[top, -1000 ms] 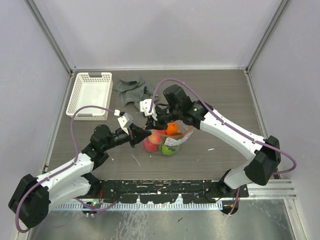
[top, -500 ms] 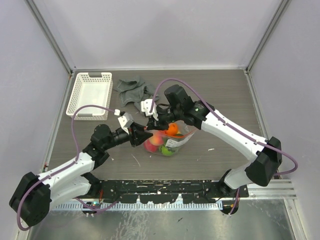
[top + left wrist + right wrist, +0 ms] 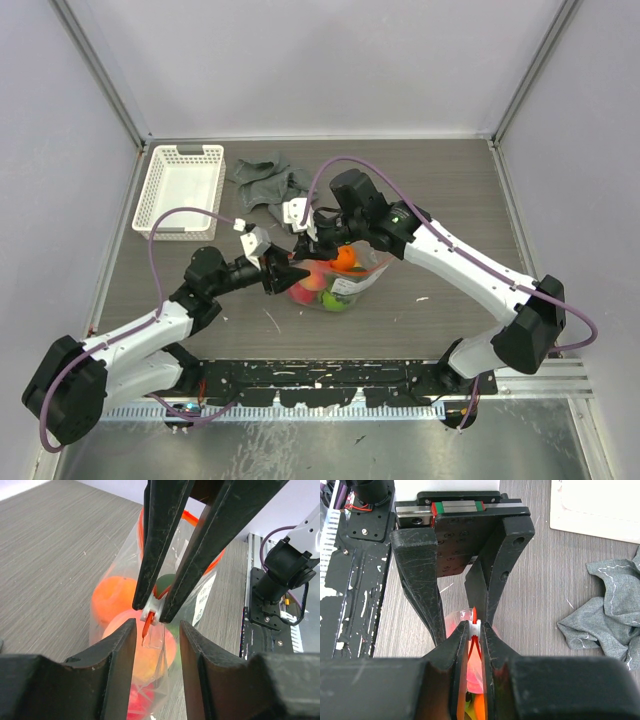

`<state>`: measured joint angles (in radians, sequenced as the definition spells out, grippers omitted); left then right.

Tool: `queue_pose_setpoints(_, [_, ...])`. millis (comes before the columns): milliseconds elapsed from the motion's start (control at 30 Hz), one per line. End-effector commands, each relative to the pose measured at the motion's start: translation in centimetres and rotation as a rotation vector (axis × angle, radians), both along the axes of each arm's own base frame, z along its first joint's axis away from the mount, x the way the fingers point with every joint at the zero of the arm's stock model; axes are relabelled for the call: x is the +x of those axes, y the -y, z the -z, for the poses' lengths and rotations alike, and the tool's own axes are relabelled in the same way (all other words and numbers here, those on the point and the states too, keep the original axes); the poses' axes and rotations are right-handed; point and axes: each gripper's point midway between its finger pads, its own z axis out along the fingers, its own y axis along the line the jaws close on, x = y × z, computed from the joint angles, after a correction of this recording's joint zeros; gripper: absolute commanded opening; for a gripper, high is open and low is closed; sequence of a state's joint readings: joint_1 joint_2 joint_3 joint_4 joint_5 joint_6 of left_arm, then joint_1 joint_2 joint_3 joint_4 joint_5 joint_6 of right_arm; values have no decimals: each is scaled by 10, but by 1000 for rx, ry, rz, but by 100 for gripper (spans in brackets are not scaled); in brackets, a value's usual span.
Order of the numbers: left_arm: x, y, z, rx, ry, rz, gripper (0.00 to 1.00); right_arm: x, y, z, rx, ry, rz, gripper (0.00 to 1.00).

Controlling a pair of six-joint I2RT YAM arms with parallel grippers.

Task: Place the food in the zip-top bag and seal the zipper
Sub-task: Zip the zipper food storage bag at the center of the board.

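Observation:
The clear zip-top bag (image 3: pixel 362 282) stands on the table with the food inside: an orange piece (image 3: pixel 345 258), a red-pink piece (image 3: pixel 305 286) and a green piece (image 3: pixel 336 298). My right gripper (image 3: pixel 306 246) is shut on the white slider (image 3: pixel 475 626) of the red-orange zipper (image 3: pixel 145 629) at the bag's left corner. My left gripper (image 3: pixel 286 271) is open, its jaws on either side of that same corner (image 3: pixel 157 640) just below the slider, not touching it. The left wrist view shows orange (image 3: pixel 112 597) and pink (image 3: pixel 147 655) food through the plastic.
A white lattice basket (image 3: pixel 180 188) stands at the back left. A grey cloth (image 3: pixel 265 180) lies beside it, also in the right wrist view (image 3: pixel 605 600). The black mounting rail (image 3: pixel 320 378) runs along the near edge.
My left gripper has opened, its jaws now wider round the bag's corner. The right gripper has stayed on the slider, almost still.

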<state>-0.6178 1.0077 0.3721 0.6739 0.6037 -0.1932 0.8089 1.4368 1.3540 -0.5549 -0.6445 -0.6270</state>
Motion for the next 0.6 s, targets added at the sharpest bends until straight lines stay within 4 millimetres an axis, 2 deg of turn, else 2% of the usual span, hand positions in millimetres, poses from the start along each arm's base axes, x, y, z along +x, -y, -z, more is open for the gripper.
queue_pose_setpoints(0, [5,4,-42,-81,119,0,39,-5,-1,-37,84,58,-21,1])
queue_pose_setpoints(300, [13,3,-46,-93,106,-39,30,-8,0,-34,82,52,-25,1])
queue_pose_setpoints(367, [14,3,-47,-94,105,-40,25,-8,0,-33,80,49,-26,1])
queue_pose_setpoints(567, [15,3,-49,-102,106,-46,0,-6,2,-28,64,47,-11,1])
